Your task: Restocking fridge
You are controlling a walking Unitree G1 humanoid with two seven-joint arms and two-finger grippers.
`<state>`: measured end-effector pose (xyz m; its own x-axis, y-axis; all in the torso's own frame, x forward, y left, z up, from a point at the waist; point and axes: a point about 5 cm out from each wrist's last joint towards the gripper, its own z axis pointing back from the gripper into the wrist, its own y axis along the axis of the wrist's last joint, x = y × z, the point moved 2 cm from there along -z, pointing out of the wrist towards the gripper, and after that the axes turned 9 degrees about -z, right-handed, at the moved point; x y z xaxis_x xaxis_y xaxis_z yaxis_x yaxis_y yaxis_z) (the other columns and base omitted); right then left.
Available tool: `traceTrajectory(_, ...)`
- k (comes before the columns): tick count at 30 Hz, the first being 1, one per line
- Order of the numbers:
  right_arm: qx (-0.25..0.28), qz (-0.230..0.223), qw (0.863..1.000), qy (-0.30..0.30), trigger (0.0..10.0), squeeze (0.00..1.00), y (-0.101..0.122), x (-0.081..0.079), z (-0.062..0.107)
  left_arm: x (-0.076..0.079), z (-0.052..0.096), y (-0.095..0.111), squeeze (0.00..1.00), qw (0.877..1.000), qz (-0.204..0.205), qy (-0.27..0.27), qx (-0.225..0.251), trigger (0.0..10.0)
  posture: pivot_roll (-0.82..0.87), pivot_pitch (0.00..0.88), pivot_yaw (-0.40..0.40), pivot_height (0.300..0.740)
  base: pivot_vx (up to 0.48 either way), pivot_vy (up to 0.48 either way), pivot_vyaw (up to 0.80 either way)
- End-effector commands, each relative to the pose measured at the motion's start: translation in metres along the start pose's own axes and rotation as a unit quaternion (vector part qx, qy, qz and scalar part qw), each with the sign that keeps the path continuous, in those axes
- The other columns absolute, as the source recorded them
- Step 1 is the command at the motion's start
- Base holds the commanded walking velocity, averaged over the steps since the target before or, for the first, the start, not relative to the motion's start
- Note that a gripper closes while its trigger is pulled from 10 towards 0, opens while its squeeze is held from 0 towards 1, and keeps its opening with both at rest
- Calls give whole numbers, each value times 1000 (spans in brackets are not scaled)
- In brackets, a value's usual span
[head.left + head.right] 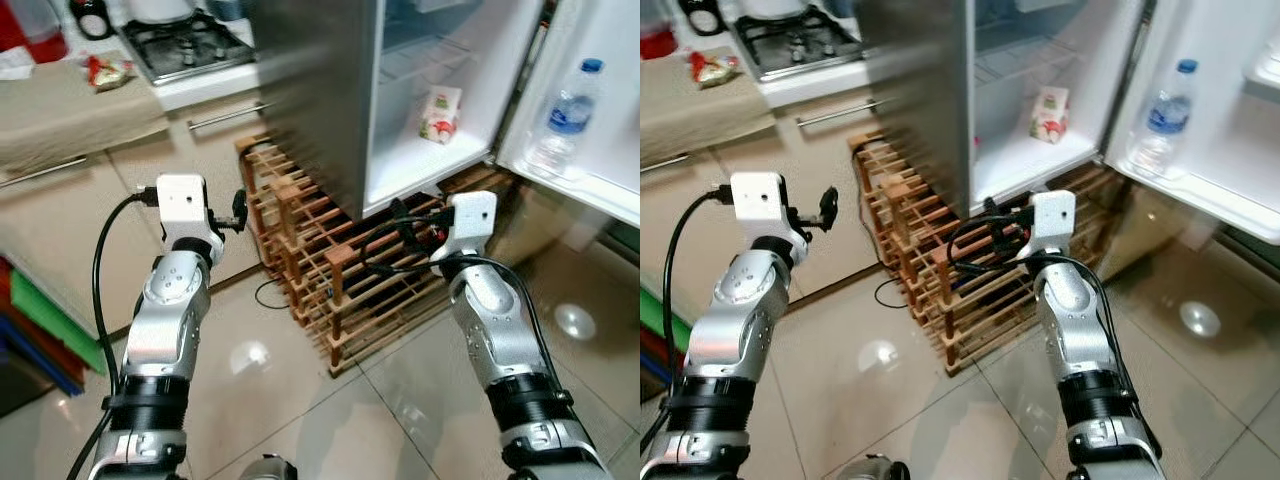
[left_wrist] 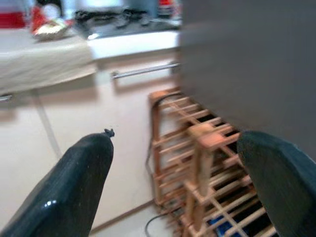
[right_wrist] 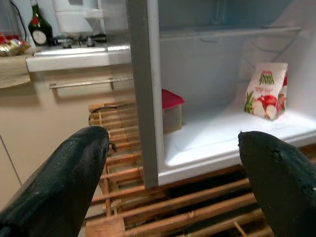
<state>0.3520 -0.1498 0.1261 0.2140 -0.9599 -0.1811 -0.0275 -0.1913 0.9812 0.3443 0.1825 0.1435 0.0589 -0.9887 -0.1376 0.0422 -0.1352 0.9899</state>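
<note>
Before me stands the fridge [image 1: 330, 100], door [image 1: 590, 90] swung wide to my right, its top cut off by the frame so the upper shelves are hard to make out. On its lowest white shelf [image 3: 222, 138] a carton [image 3: 266, 90] printed in red and green stands upright toward the right, and a clear tub with a red lid [image 3: 170, 111] sits well apart from it, half hidden behind the fridge's grey side wall. A water bottle [image 1: 565, 118] with a blue cap stands upright in the door's bin.

Under and beside the fridge lies a wooden wine rack [image 1: 330, 270] on the tiled floor [image 1: 300, 400], its far end hidden beneath the fridge. To my left runs the table [image 1: 80, 110] with a cloth over it, a hob [image 1: 185, 45] and a small red packet [image 1: 108, 70]; a dark green bottle [image 3: 37, 27] stands at the back.

My left gripper [image 2: 175, 163] hangs before the cupboard front, fingers spread and grasping nothing; its wrist view is blurred. My right gripper [image 3: 173, 163] hovers low before the fridge's open shelf, fingers likewise released and empty.
</note>
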Motion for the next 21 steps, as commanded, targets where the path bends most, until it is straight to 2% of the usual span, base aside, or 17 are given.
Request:
traceTrajectory(1, -8, -7, 1000, -2, 10000, 388, -4, -2, 1, -5, 0, 1, 0, 1000, 0, 13, -2, 10000, 0, 0, 29, 740, 0, 0, 575)
traceTrajectory(7, -2, -19, 1000, -19, 10000, 420, -1, -6, 0, -3, -1, 8, 0, 1000, -13, 14, 15, 10000, 5, 0, 26, 740, 0, 0, 576)
traceTrajectory(13, -7, -12, 1000, -11, 10000, 447, -2, -12, -4, -2, -1, 10, 0, 1000, -9, 27, 14, 10000, 19, 0, 16, 740, 0, -456, 530)
traceTrajectory(16, -4, -12, 1000, -4, 10000, 447, 0, -16, -5, -2, 0, 11, 0, 999, -21, 37, 15, 10000, 22, 0, 9, 740, 0, 0, 490)
traceTrajectory(18, -4, -9, 1000, -4, 10000, 451, 1, -16, -6, -5, 0, 9, 0, 999, -2, 48, 8, 10000, 20, 0, 7, 740, 0, 0, 469)
traceTrajectory(21, 1, -8, 1000, -6, 10000, 455, 4, -14, -7, -11, -2, 8, 0, 998, -8, 65, 7, 10000, 18, 0, 7, 740, 0, 0, 456)
